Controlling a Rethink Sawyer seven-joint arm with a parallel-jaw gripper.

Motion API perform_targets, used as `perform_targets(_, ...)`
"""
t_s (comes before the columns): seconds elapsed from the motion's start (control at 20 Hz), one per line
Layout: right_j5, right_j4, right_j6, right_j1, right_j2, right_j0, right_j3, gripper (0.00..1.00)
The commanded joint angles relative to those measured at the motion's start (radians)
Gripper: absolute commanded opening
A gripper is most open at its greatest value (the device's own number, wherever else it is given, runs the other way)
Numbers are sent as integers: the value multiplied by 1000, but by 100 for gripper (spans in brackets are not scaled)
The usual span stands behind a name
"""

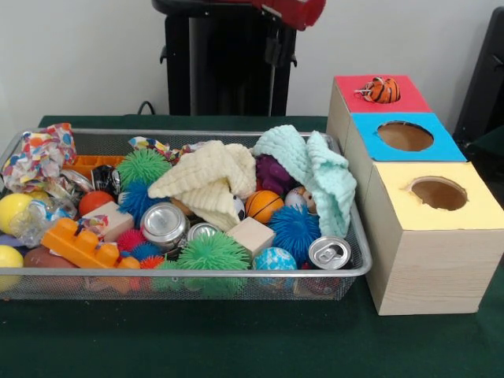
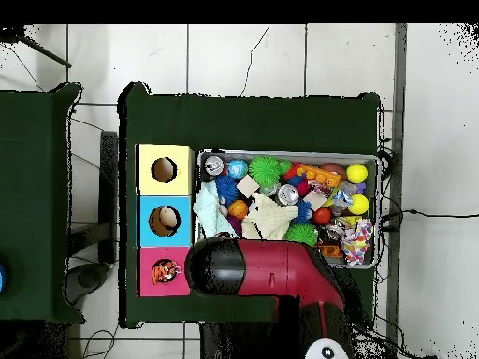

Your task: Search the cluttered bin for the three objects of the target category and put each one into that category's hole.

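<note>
**Sorting from a cluttered bin: arm drawn back between picks**

Shown, from largest to smallest, are the green tabletop (image 1: 236,346), the red and black arm (image 2: 271,271), the wire bin (image 1: 189,272) and the row of three boxes. In the overhead view the arm lies along the bin's near edge, beside the red box (image 1: 409,98); the hand cannot be told open or closed, as neither view shows it. A small orange striped toy (image 1: 382,90) sits in the red box's hole, not fully dropped. Something is also seen inside the blue box (image 1: 449,146); the yellow box (image 1: 472,209) looks empty. The search step is judged to be in hand. If balls are the target category, the orange ball (image 1: 264,205) lies exposed beside the cream cloth (image 1: 209,181), and a descent clear of the cloth is called for.
</note>
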Motion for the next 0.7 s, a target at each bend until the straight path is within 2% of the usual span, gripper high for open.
perform_targets(0.05, -87, 70, 135, 2, -8, 18, 152, 0)
perform_targets(0.15, -164, 55, 179, 29, -26, 54, 181, 0)
perform_targets(0.35, -211, 77, 226, 59, -58, 103, 197, 0)
perform_targets(0.5, -231, 158, 256, 76, -54, 120, 225, 0)
perform_targets(0.7, -242, 193, 277, 115, -93, 159, 204, 0)
